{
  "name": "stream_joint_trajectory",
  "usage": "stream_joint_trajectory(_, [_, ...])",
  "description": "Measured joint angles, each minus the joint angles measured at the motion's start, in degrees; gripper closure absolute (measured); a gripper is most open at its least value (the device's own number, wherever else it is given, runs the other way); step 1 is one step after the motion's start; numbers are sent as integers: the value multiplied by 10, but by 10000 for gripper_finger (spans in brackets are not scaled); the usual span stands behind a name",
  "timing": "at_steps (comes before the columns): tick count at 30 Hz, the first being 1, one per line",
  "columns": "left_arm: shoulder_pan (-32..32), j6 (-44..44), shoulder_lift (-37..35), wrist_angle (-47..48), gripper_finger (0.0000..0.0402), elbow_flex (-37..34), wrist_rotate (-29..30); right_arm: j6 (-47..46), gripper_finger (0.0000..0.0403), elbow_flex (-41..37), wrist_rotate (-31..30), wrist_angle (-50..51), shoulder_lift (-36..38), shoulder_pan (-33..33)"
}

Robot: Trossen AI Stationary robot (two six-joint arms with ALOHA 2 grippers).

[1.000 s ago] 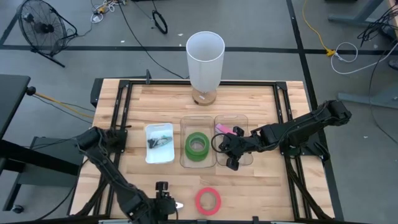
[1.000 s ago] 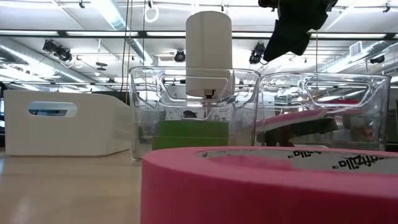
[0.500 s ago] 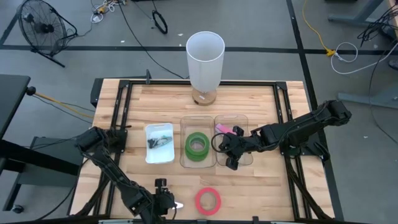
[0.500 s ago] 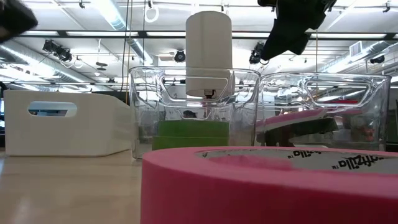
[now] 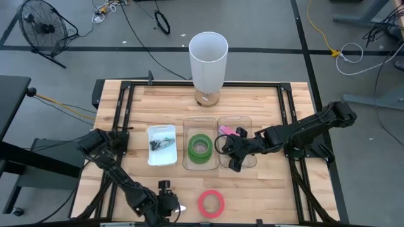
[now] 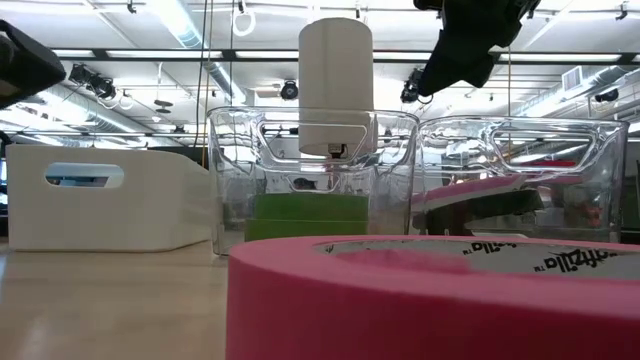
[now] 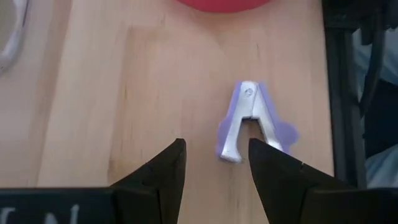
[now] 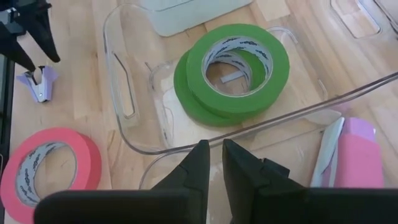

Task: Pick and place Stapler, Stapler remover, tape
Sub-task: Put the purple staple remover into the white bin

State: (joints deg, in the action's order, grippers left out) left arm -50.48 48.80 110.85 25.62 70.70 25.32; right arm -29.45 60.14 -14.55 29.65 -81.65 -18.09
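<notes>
Nearest to us, at the front edge of the wooden surface (image 5: 265, 101), the pink tape roll (image 5: 211, 203) lies flat, filling the foreground of the low view. Just to its left our left claw (image 5: 169, 206) hovers low with its two fingers spread, and the small lilac-and-silver staple remover (image 7: 251, 121) lies on the wood just ahead of the fingertips, untouched; in the high view it shows as a pale speck (image 5: 182, 207) between the claw and the pink roll.

Farther back we see three containers side by side across the middle of the surface. On the left is a white tray (image 5: 161, 145) holding some dark bits we cannot make out. In the centre, a clear bin (image 5: 201, 149) holds two green tape rolls (image 8: 233, 71) stacked slightly askew. On the right, a second clear bin (image 5: 235, 126) holds the pink stapler (image 8: 357, 158), lying on the bottom.

Our right claw (image 5: 231, 150) hangs over the near part of that right bin, fingers nearly pressed together with only a thin gap, pinching nothing.

At the far edge stands a tall white cylinder (image 5: 208, 62) on a wooden base.
</notes>
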Motion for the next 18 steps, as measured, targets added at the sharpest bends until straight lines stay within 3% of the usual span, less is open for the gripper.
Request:
stream_joint_trajectory(12, [22, -6, 41, -21, 229, 2, -30, 0, 355, 0, 0, -3, 0, 0])
stream_joint_trajectory(15, [25, -6, 41, -23, 261, 2, -44, 0, 355, 0, 0, -3, 0, 0])
stream_joint_trajectory(18, [26, -10, 43, -22, 320, 8, -48, 0, 355, 0, 0, -3, 0, 0])
